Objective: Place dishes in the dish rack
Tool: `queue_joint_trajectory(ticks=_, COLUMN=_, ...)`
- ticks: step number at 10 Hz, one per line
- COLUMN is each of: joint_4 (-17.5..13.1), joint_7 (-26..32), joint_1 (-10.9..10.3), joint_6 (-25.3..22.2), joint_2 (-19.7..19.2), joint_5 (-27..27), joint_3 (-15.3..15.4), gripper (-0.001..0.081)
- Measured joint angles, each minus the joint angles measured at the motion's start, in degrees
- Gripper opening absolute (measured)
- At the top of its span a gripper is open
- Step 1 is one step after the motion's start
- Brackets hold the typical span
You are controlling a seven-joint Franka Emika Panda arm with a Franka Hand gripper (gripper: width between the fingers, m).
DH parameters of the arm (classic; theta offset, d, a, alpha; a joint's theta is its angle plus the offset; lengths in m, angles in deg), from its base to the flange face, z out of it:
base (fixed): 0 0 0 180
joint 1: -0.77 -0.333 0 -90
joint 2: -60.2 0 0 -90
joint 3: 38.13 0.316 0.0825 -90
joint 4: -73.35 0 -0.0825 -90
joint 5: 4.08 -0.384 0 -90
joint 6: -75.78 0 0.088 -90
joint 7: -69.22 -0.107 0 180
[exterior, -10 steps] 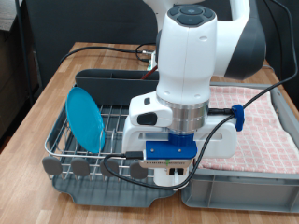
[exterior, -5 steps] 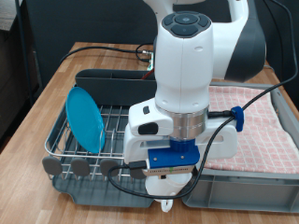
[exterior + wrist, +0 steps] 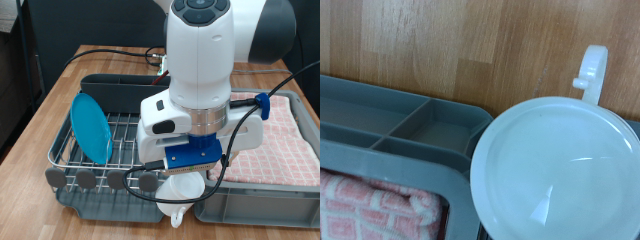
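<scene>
Jaws: the small white cup with a handle is directly under the gripper, but the fingers are open and do not grip it.

Items, from the exterior view's left to its right:

1. Round flat light-blue plate. Stands on edge, tilted, in the silver wire grid at the left end of the rack. Judged already placed; upright storage lets it drain.

2. Large dark grey plastic dish rack with wire grid and a row of round tabs along its front edge. Sits on the wooden table.

3. White cup. Over the rack's front right corner, beside the tabs, handle pointing down toward the exterior view's bottom. In the wrist view the cup shows a broad, smooth, glossy round face with the handle projecting over bare wood; whether this face is the mouth or the base cannot be told.

4. Grey tub lined with pink checked cloth. At the right, touching or just beside the rack.

Wooden spoon: not seen.
</scene>
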Motion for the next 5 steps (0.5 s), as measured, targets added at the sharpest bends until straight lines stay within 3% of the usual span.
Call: queue_joint_trajectory(ticks=5, joint_4=-0.42, joint_7=-4.91, joint_1=-2.86, joint_6=-5.87, joint_2=5.34, joint_5=4.3, joint_3=-2.16, gripper=0.0802)
